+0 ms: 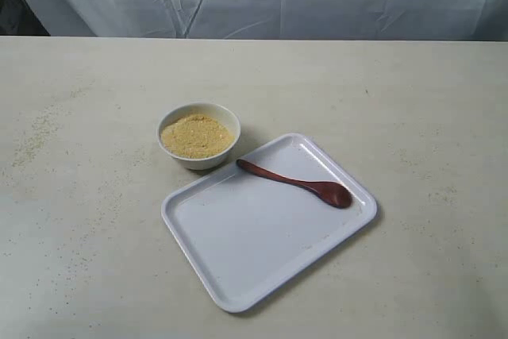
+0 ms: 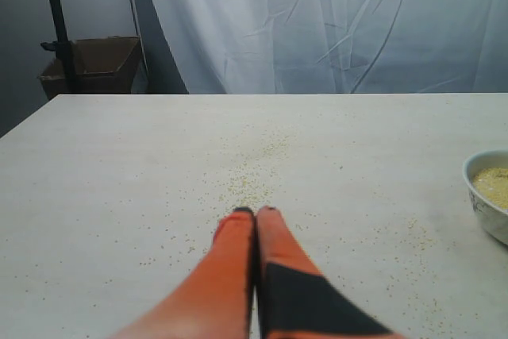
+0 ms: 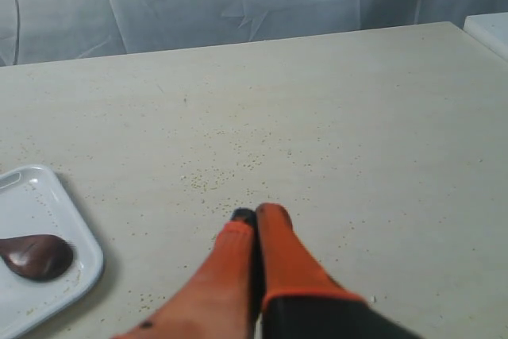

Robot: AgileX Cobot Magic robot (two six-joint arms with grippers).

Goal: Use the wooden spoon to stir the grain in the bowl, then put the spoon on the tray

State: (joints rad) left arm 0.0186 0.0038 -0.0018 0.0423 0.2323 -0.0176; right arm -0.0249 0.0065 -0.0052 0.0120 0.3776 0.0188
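Now the left pincer (image 2: pixel 255 212) is pressed fully closed and grips nothing, well above the desk (image 2: pixel 119 164), beyond the bowl (image 2: pixel 486 213) from the tray (image 1: pixel 238 252); the right pincer (image 3: pixel 255 212) is likewise closed tight and empty, well away from the tray. The wooden spoon (image 1: pixel 295 182) lies flat across the tray's far half, handle end by the rim nearest the bowl; the bowl stands just outside that rim, grain (image 1: pixel 196 134) heaped inside; loose grains (image 2: pixel 250 184) speckle the desk away from the tray.
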